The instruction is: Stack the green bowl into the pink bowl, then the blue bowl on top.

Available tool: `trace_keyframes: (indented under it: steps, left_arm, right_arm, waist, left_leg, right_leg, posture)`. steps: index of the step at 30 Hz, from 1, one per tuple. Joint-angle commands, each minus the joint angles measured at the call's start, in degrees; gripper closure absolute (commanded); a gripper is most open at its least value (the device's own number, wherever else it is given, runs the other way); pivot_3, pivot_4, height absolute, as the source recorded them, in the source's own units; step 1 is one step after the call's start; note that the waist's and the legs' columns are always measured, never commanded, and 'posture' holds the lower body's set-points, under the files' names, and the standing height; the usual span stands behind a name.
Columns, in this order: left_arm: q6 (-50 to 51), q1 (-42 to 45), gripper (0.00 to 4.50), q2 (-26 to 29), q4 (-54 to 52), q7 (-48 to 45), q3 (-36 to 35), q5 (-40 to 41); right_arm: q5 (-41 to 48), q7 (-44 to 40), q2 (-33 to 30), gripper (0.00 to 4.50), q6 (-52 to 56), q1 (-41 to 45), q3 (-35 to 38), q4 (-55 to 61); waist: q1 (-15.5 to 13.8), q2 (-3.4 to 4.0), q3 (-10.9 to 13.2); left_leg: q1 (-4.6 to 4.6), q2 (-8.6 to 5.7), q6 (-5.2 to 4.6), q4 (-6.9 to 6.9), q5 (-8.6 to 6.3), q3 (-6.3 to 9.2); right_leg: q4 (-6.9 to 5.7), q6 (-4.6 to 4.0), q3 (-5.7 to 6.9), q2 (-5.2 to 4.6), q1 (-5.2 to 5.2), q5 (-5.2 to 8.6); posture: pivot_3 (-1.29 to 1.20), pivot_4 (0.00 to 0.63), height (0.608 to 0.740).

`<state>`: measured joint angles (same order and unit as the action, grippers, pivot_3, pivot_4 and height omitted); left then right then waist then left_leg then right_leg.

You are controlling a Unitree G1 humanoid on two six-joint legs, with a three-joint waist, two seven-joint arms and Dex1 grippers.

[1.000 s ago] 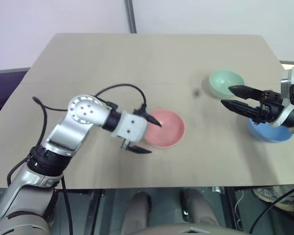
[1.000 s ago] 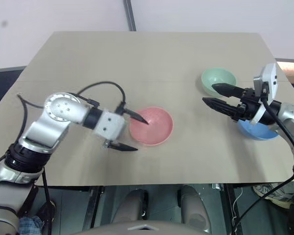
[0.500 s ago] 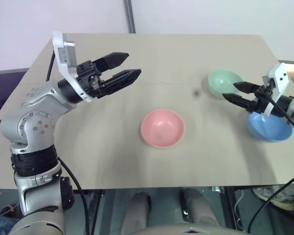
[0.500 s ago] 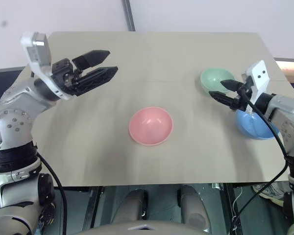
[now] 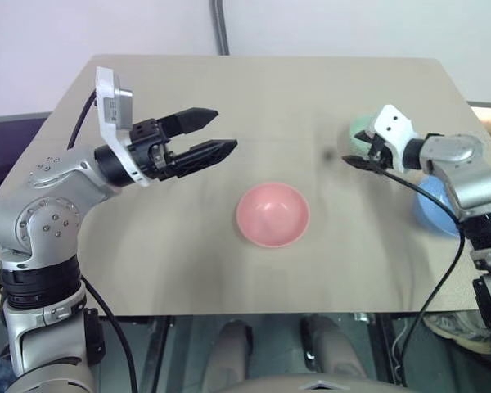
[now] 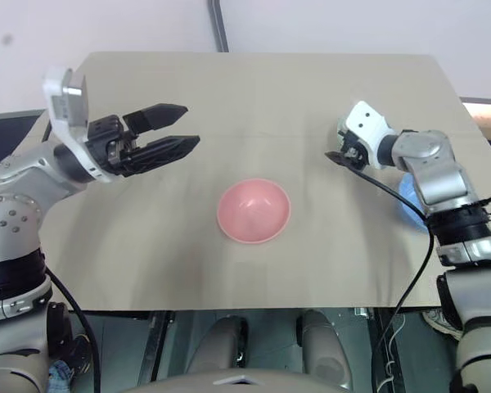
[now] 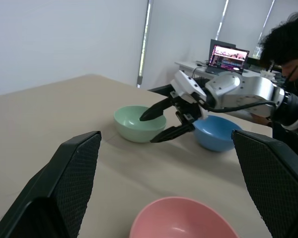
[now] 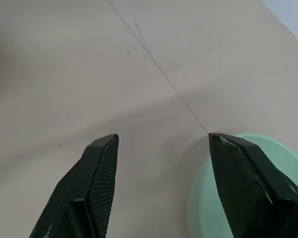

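Left eye view and right eye view look down on a beige bench (image 5: 229, 98) where the small round salmon-pink plastic bowl (image 5: 272, 214) sits alone near the middle, fully visible and untouched. Much of the small round mint-green plastic bowl (image 7: 139, 123) is covered from above by the right claw (image 5: 353, 157) and its white wrist housing, so only a sliver of pale rim shows there; the left wrist view gives it whole, standing on the bench towards the far right side. Only part of the small round sky-blue plastic bowl (image 7: 214, 133) shows from above, a patch past the right forearm; the left wrist view shows it just beside the green bowl, apart from it. The right claw stands partly open with nothing gripped: in the left wrist view one black finger reaches over the green bowl's rim and the other lies outside its wall, and whether either touches the plastic cannot be told. The right wrist view shows one finger over the green rim and the other over bare bench. The left claw (image 5: 209, 135) hangs raised above the left side of the bench, spread wide and empty, well apart from the pink bowl.
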<state>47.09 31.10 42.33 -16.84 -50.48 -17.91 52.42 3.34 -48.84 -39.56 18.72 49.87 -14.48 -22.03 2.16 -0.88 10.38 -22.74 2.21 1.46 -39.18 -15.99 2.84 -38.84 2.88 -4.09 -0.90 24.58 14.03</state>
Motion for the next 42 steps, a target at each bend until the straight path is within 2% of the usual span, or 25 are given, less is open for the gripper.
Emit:
trace_keyframes:
  steps: [1,10,11,13,17,24,28,34,38,42]
  left_arm:
    - [-1.1,0.4,0.07,0.8,-2.2,-0.1,-0.4,0.8]
    - [-0.9,-0.2,0.07,0.9,-3.3,0.6,-0.9,1.6]
    - [-0.8,-0.3,0.0,0.8,-3.4,0.8,-0.9,1.7]
    - [-1.1,-0.5,0.0,1.2,-3.6,0.7,-0.5,1.2]
    - [-1.5,-0.7,0.0,1.4,-3.6,0.9,-0.4,0.8]
    - [-2.1,-1.3,0.0,1.7,-3.9,0.6,0.2,0.6]
    - [-2.7,-2.0,0.0,2.2,-3.6,0.0,0.6,-0.2]
    - [-2.9,-2.2,0.0,2.3,-3.7,-0.1,1.0,-0.2]
    - [-3.3,-1.5,0.0,3.0,-2.5,-1.0,1.8,-1.0]
    - [-3.6,-0.9,0.0,3.5,-1.8,-1.9,2.6,-1.2]
  right_arm:
    - [-4.7,1.9,0.8,1.29,-2.5,3.9,-0.5,-6.2]
    - [-9.7,-0.4,3.5,1.29,-2.2,5.5,-1.9,-14.8]
    - [-10.0,-0.7,3.6,1.81,-2.7,5.5,-2.0,-15.3]
    - [-10.5,-1.1,3.8,2.41,-3.6,5.5,-1.9,-15.8]
    - [-10.8,-1.7,4.3,4.45,-4.8,5.5,-1.5,-16.0]
    - [-10.1,-3.6,4.8,4.48,-6.9,5.1,-0.4,-12.1]
    - [-0.7,-7.5,8.2,4.48,1.8,4.0,4.6,0.4]
    - [10.7,-11.2,10.6,4.48,11.6,1.8,7.5,20.2]
    - [18.3,-15.9,10.4,4.48,15.1,-2.0,5.2,35.0]
    - [15.4,-20.0,6.2,4.48,11.5,-6.9,-2.0,42.6]
  waist:
    - [0.1,0.0,0.0]
    - [0.4,0.01,0.0]
    - [0.4,0.01,0.0]
    - [0.4,0.01,0.0]
    - [0.4,0.01,0.0]
    - [0.4,0.03,0.0]
    - [0.8,0.04,0.0]
    - [0.1,0.05,0.0]
    - [0.0,0.06,0.0]
    - [-0.1,0.04,0.0]
  left_leg:
    - [-0.01,0.0,0.0,0.0,0.0,0.0]
    - [0.0,0.0,0.0,0.04,0.0,0.0]
    - [0.0,0.0,0.0,0.04,0.0,0.0]
    - [0.0,0.0,0.01,0.04,0.0,0.0]
    - [0.0,0.0,0.01,0.04,0.0,0.0]
    - [0.0,0.0,0.01,0.04,0.0,0.0]
    - [-0.01,0.01,0.01,0.06,0.0,0.0]
    - [-0.05,0.01,0.0,0.08,0.0,0.05]
    - [-0.1,0.02,0.0,0.08,0.0,0.12]
    - [-0.06,0.01,0.0,0.05,0.0,0.12]
  right_leg:
    - [0.01,0.0,0.0,0.0,0.0,0.0]
    - [0.0,-0.01,-0.01,0.0,0.03,0.0]
    - [-0.01,-0.01,-0.01,0.0,0.04,0.0]
    - [-0.02,-0.01,-0.01,0.0,0.04,0.0]
    - [-0.01,-0.01,-0.01,0.0,0.04,0.0]
    - [-0.01,-0.01,-0.01,0.0,0.04,0.0]
    - [-0.04,-0.01,-0.02,0.01,0.09,-0.01]
    - [-0.02,-0.01,0.03,0.0,0.1,0.0]
    - [0.0,-0.01,0.1,0.01,0.1,0.0]
    - [-0.01,0.0,0.11,0.0,0.04,0.0]
  posture:
    - [0.0,0.15,0.74]
    - [0.0,0.15,0.74]
    - [0.0,0.15,0.74]
    - [0.0,0.15,0.74]
    - [0.0,0.15,0.74]
    - [0.0,0.15,0.74]
    - [0.0,0.15,0.74]
    - [0.0,0.15,0.74]
    - [0.0,0.15,0.74]
    - [0.0,0.15,0.74]
